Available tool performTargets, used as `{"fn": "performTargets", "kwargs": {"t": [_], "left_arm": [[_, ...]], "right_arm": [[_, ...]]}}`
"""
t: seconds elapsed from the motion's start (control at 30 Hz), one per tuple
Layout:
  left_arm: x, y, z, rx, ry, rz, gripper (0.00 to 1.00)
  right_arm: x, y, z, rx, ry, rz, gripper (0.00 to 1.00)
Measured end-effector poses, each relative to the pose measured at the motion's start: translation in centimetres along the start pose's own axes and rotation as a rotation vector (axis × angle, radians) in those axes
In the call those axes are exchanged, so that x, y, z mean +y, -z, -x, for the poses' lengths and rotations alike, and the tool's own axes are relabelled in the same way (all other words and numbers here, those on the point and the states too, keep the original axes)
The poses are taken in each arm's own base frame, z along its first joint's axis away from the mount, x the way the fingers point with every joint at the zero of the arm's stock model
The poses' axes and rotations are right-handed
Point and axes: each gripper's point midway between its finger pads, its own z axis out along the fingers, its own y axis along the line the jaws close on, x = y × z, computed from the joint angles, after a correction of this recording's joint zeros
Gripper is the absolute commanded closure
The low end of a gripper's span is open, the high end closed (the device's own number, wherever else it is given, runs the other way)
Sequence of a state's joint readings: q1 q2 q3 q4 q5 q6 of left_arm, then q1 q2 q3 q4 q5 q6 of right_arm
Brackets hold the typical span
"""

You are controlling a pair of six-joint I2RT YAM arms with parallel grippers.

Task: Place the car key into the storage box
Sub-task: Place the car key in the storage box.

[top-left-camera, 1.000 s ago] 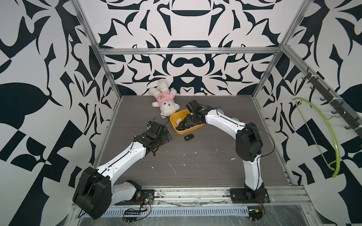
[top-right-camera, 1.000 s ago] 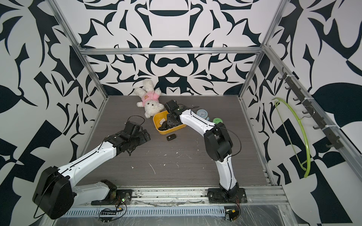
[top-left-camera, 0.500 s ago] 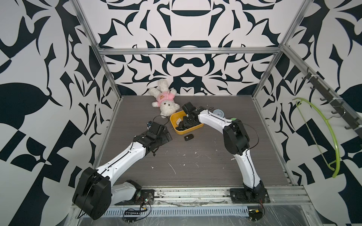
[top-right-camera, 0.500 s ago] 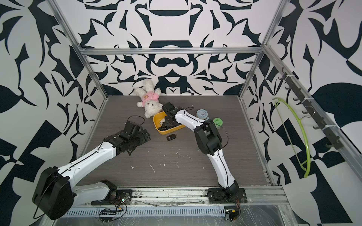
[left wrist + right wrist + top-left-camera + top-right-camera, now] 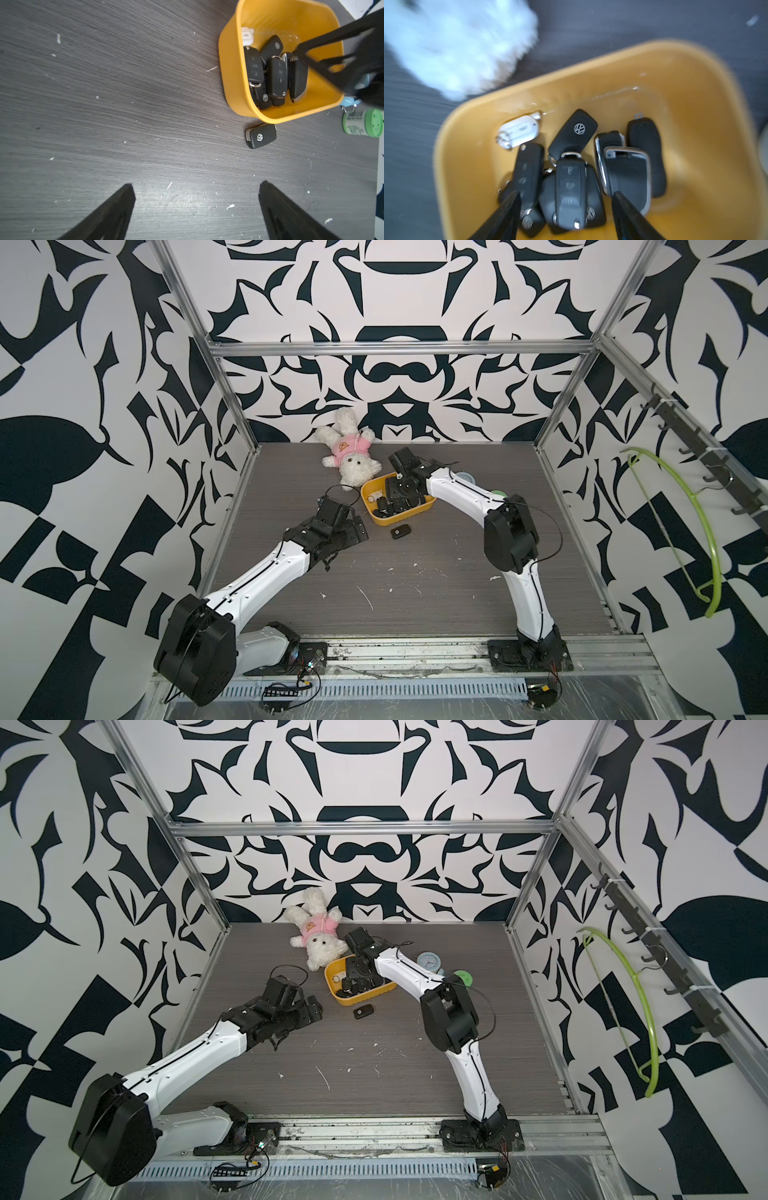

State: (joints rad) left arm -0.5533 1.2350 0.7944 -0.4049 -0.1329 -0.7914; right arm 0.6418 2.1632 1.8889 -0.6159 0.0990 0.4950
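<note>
drop step, i judge: right gripper [image 5: 566,194] jaws apart, empty, over key heap [image 5: 571,187] in storage box [image 5: 695,128]. left gripper [image 5: 196,184] wide open, empty. 1 car key [image 5: 260,136] lies on table [image 5: 104,104] just beside box; next: grasp it flat, lift over rim. vw badges [image 5: 580,128] readable; white tag [image 5: 519,131] digits blurred.

Bright, even light fills both top views, with only soft shadows on the counter [image 5: 415,585], and the metal rails [image 5: 395,349] bend a touch toward the edges from the wide lens. In the left wrist view the wood grain is crisp, with a pale sheen low in the middle, but the right end effector [image 5: 300,54] is smeared. The right wrist view is soft all over: the plush toy [image 5: 456,45] is a white blur, the storage box [image 5: 695,68] rim is fuzzy, and small glints show on its floor.
</note>
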Motion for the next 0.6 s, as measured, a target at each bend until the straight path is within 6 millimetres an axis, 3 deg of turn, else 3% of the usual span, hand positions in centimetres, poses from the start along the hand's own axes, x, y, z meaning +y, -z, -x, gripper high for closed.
{"fn": "performTargets", "kwargs": {"t": [0.03,0.13,0.27,0.43,0.6], "left_arm": [[-0.2,-0.2,-0.3,0.011,-0.019,-0.002,0.00],[-1.2,-1.1,-1.9,0.067,-0.095,-0.003,0.00],[-2.7,-2.1,-4.7,0.144,-0.218,-0.008,0.00],[-5.3,-2.7,-6.7,0.204,-0.338,-0.048,0.00],[-7.2,-4.6,-7.6,0.272,-0.423,-0.067,0.00]], "right_arm": [[0.0,1.5,0.5,-0.025,-0.010,0.012,0.00],[-0.2,6.0,1.4,-0.095,-0.033,0.052,0.00],[-1.1,9.9,0.2,-0.139,-0.073,0.095,0.00],[-3.7,10.4,-5.3,-0.070,-0.121,0.082,0.00],[-6.7,10.8,-11.4,0.008,-0.193,0.050,0.00]]}}
